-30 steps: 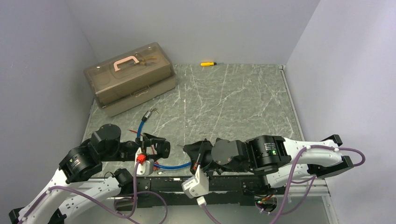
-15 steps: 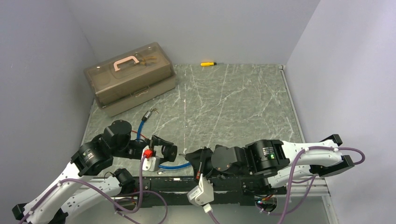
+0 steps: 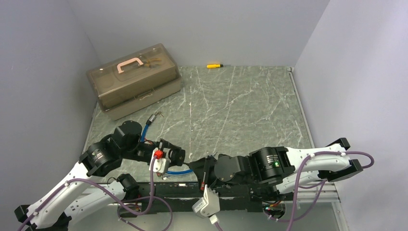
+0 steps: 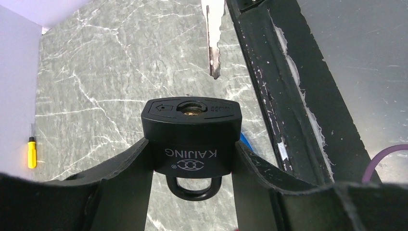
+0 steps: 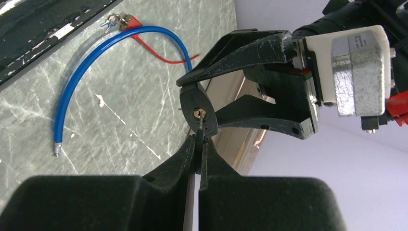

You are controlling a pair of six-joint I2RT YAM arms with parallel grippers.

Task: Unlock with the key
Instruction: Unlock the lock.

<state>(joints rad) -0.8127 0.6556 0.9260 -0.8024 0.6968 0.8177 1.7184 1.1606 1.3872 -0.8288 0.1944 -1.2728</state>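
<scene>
The left arm rises from the near left corner and bends at the elbow, so that its forearm lies low over the table (image 3: 240,106) and the left gripper (image 3: 173,155) points to the right, toward the other arm. Its jaws stand about half open and press on the two sides of the black padlock (image 4: 191,139), which they hold clear above the table surface. The bottom face of the padlock, with the keyhole (image 4: 191,108), points away from the wrist, and the shackle (image 4: 193,190) points back between the fingers. The right arm comes from the near right corner, lies folded low along the near edge and points to the left, so the two grippers face each other close to the black rail (image 4: 284,96). The jaws of the right gripper (image 5: 198,144) are almost fully closed and pinch the key (image 4: 213,43) by its head, with the blade sticking out in front. The blade is aimed at the keyhole; in the left wrist view its tip is near the padlock but apart from it, not inserted. Under the grippers a blue tube (image 5: 91,57) and a red wire (image 5: 159,53) lie on the table. A brown toolbox (image 3: 134,79) stands at the far left and a yellow screwdriver (image 3: 214,65) lies at the far edge.
</scene>
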